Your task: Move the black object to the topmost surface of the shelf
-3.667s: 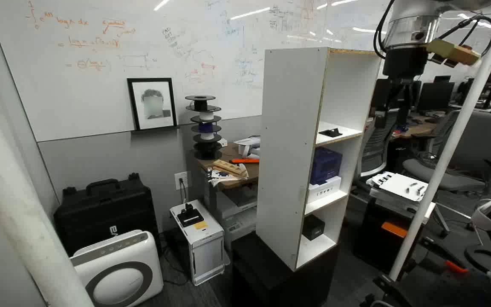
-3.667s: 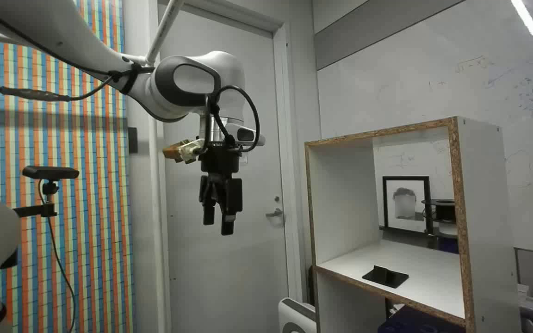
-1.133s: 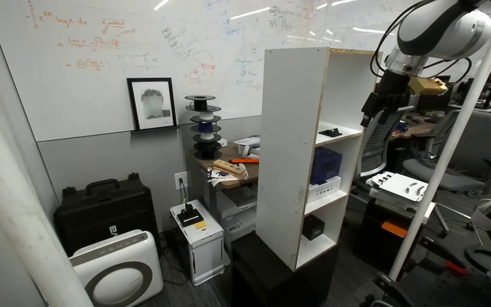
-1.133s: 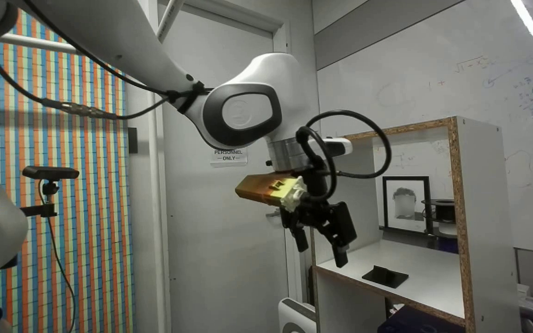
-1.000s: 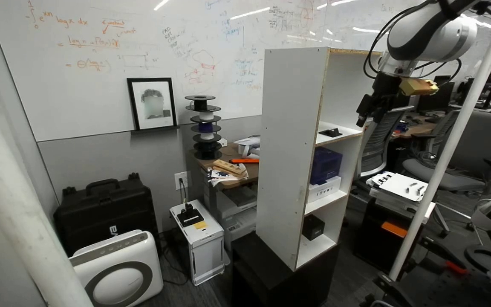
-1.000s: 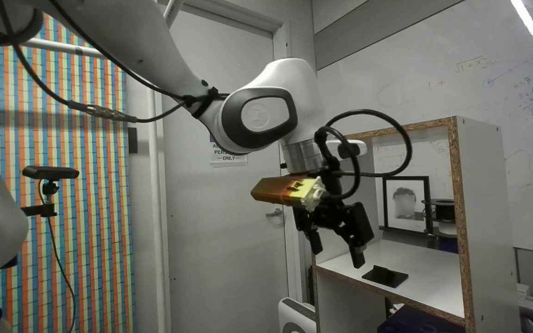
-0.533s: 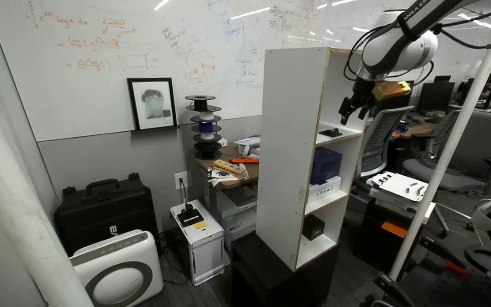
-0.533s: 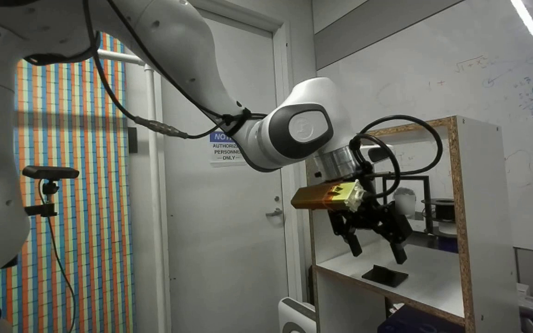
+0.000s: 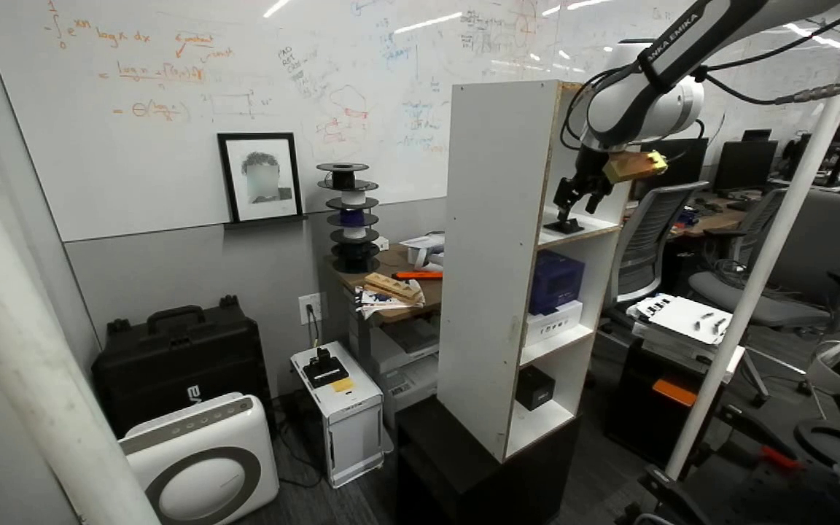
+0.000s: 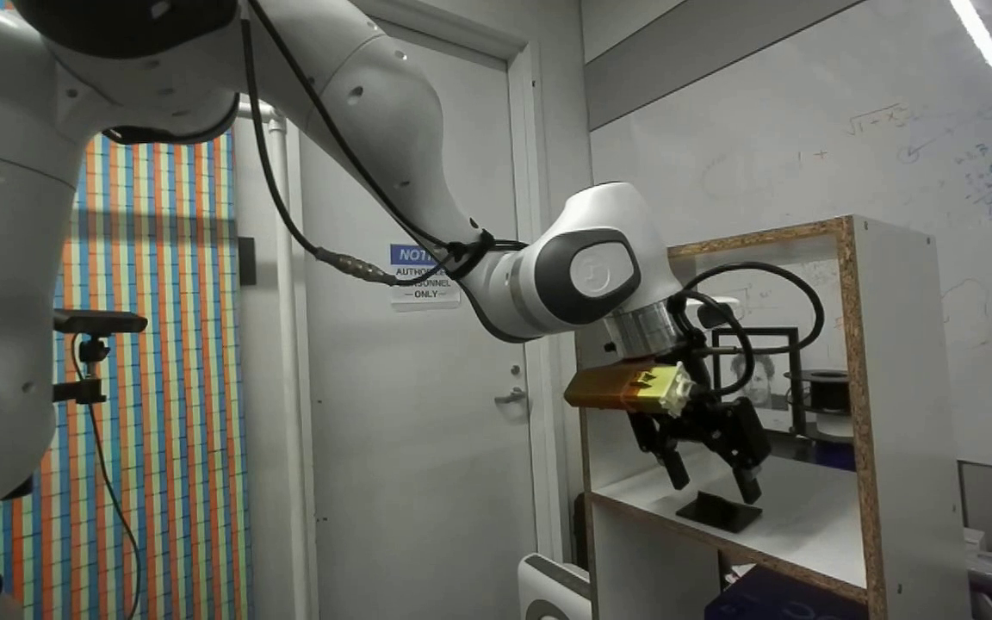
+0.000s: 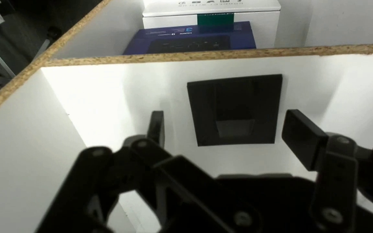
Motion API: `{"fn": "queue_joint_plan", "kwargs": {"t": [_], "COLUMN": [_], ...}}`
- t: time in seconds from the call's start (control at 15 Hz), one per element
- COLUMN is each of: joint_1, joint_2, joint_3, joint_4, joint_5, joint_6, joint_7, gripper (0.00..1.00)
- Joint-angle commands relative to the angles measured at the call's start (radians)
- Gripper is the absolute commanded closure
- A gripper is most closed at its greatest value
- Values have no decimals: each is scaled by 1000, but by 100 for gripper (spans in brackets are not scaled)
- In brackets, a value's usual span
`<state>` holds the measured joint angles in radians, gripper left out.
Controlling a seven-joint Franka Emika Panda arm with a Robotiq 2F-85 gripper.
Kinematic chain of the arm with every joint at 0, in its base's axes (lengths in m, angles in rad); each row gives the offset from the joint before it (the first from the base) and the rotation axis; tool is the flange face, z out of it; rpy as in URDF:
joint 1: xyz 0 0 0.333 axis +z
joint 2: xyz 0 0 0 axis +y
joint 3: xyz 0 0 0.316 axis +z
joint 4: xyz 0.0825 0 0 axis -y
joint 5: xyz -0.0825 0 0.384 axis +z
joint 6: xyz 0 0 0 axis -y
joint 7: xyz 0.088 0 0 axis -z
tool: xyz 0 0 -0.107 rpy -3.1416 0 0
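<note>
Gripper (image 10: 714,484): tilted, its fingers spread wide; the wrist view shows one on either side of the black object (image 11: 235,110), and neither fingertip touches it.
Black object: low, with a small raised part; it lies on the top compartment's floor, inside the shelf (image 9: 496,255).
Shelf: white, upright, three open compartments stacked, front edges of bare chipboard.
Dark-blue box (image 9: 557,283): on a white box (image 9: 554,323) in the middle compartment.
Small dark box (image 9: 535,388): in the bottom compartment, partly hidden by the side wall.
Spools (image 9: 351,219): stacked on the desk (image 9: 393,259) beyond the shelf.
Framed picture (image 9: 261,177): stands against the whiteboard (image 9: 172,146), which carries handwriting.
</note>
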<state>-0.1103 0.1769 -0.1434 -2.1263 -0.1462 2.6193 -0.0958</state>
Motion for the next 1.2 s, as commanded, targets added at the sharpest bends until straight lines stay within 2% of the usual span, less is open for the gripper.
{"fn": "queue_joint_plan", "kwargs": {"t": [0.0,0.27,0.4,0.47,0.53,0.73,1.13], "joint_1": [-3,-11,-15,-18,-21,-32,-23], "joint_2": [40,32,28,27,25,4,-164], "joint_3": [16,26,32,35,39,53,40], "joint_4": [54,29,9,2,-7,-24,-179], "joint_5": [26,77,117,138,163,233,231], "joint_6": [4,21,39,46,53,36,2], "joint_7": [3,-12,-20,-25,-35,-76,-66], "gripper": [40,73,86,89,85,84,85]}}
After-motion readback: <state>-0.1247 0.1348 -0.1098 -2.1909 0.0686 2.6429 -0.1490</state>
